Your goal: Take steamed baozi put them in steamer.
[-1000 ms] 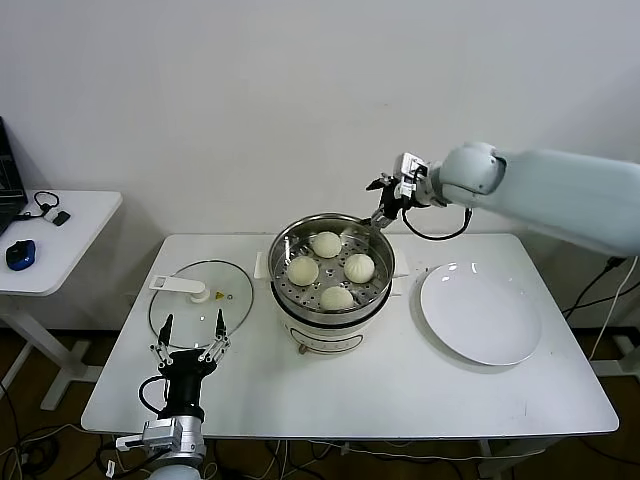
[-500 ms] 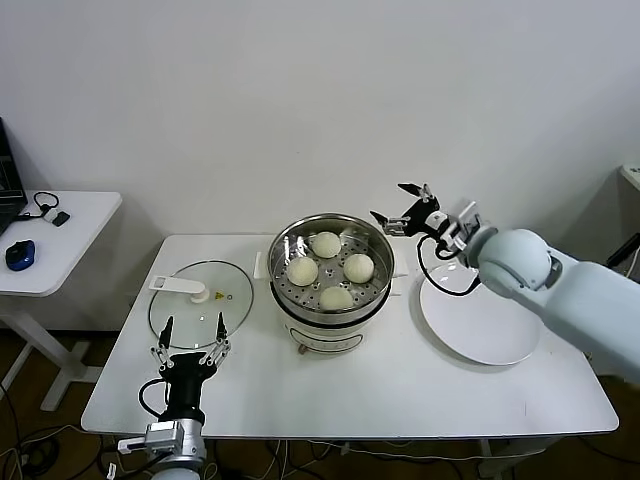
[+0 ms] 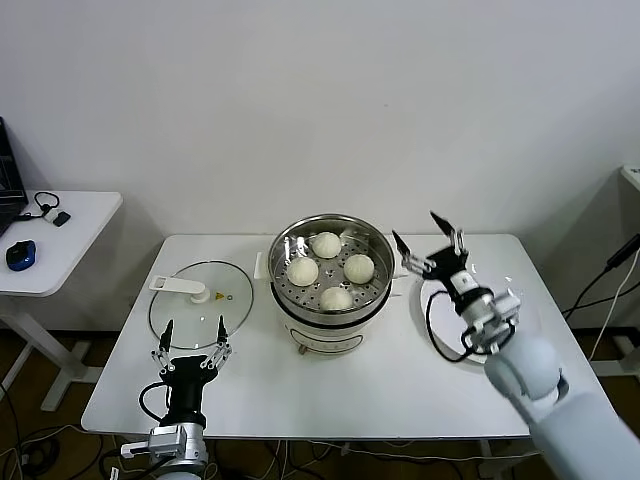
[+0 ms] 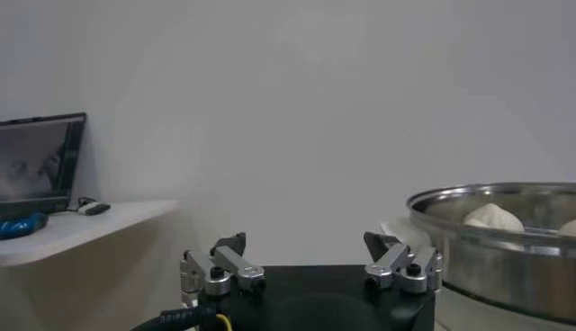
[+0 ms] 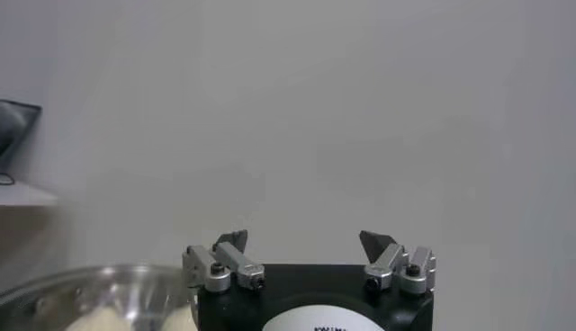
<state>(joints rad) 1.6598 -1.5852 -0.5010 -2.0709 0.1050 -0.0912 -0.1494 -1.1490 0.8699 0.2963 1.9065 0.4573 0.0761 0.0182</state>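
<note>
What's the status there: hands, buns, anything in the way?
Left gripper open, parked near lid. Right gripper open, empty, over plate. Four baozi in steamer. Nothing blocking.

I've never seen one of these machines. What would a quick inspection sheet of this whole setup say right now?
Surface: white table, bare at the front.
Job's things: four baozi lie in the steamer.
Clutter: glass lid left of the steamer; plate, no buns seen on it.
Grippers: left pincer open, near the table's front left edge; right pincer open, raised between steamer and plate, holding nothing.
Cables: black cable looped on the right arm; more on the floor.
Surroundings: plain white wall; side table at left with a blue mouse.
</note>
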